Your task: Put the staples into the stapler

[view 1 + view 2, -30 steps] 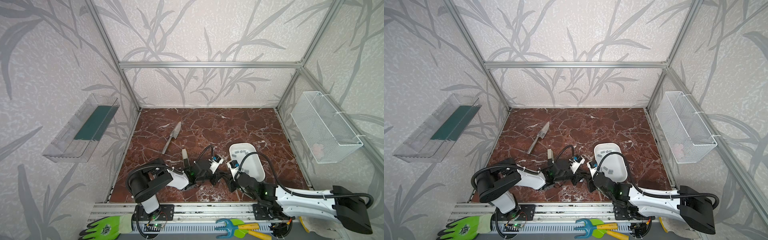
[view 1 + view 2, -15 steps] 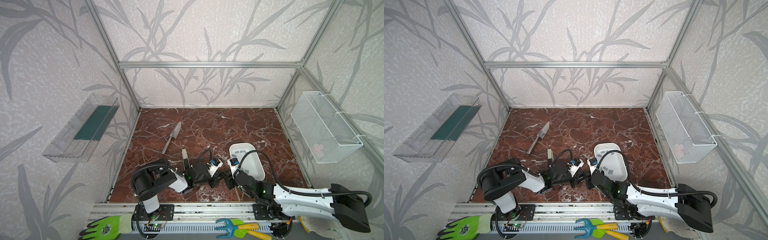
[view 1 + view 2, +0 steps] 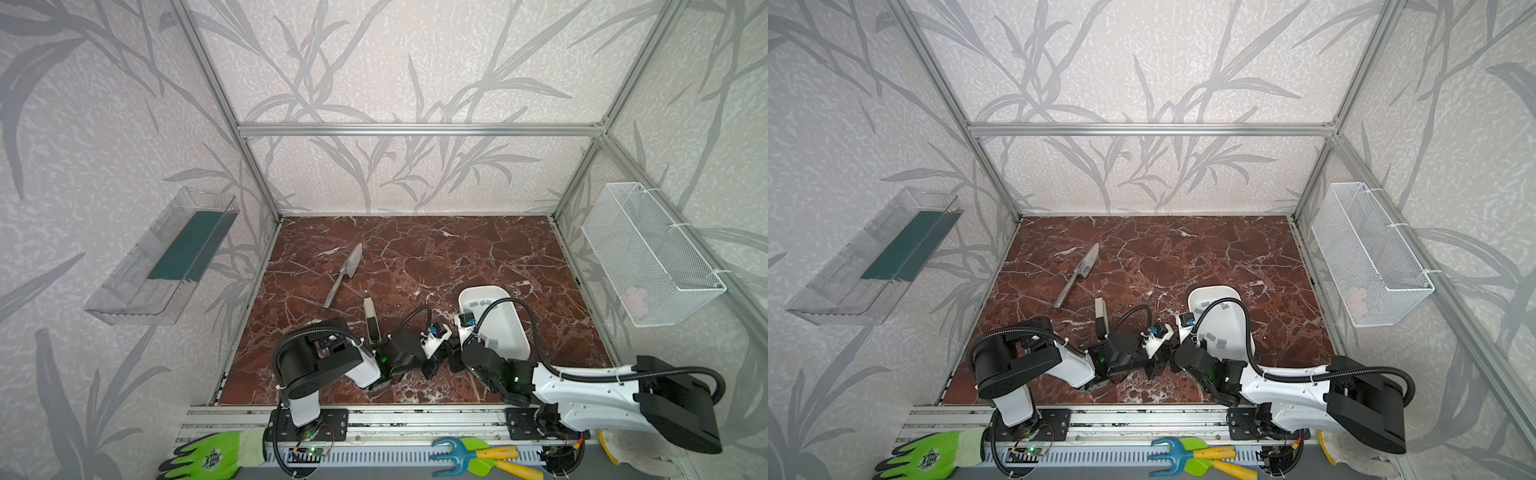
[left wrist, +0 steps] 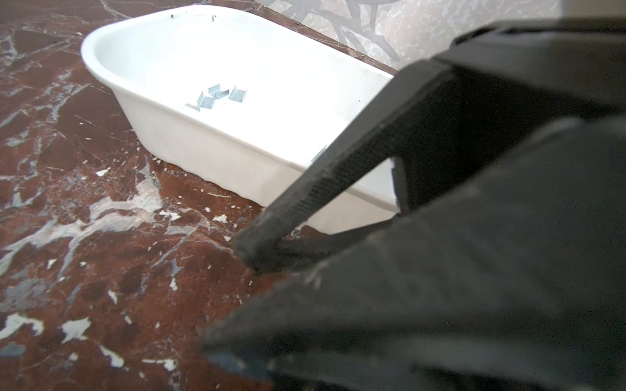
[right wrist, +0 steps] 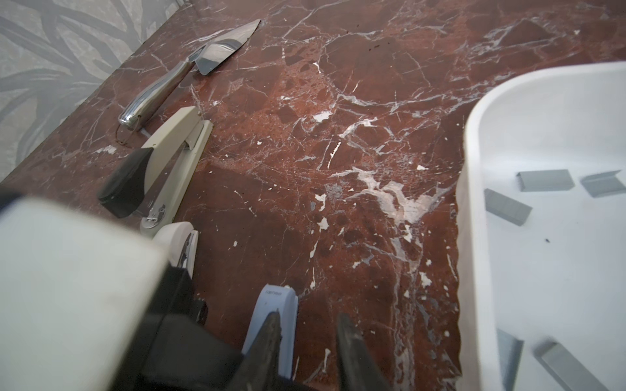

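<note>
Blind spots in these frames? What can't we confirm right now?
- Blue stapler: right wrist view, only its tip shows; the frame edge and the right gripper cut off the rest.
- Small white stapler: same view, half hidden behind a blurred white housing.
- Staples: left wrist view, the open left gripper covers one end of the white tray; no count.
- Both top views: the grippers' ends are too small and dark to judge any grip.

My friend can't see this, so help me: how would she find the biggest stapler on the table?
On the red marble table, find the shiny metal trowel on the left half. The biggest stapler lies just beside the trowel's handle end, nearer the robot. It is cream with a black end, and longer than the small white stapler and the pale blue stapler close by.
</note>
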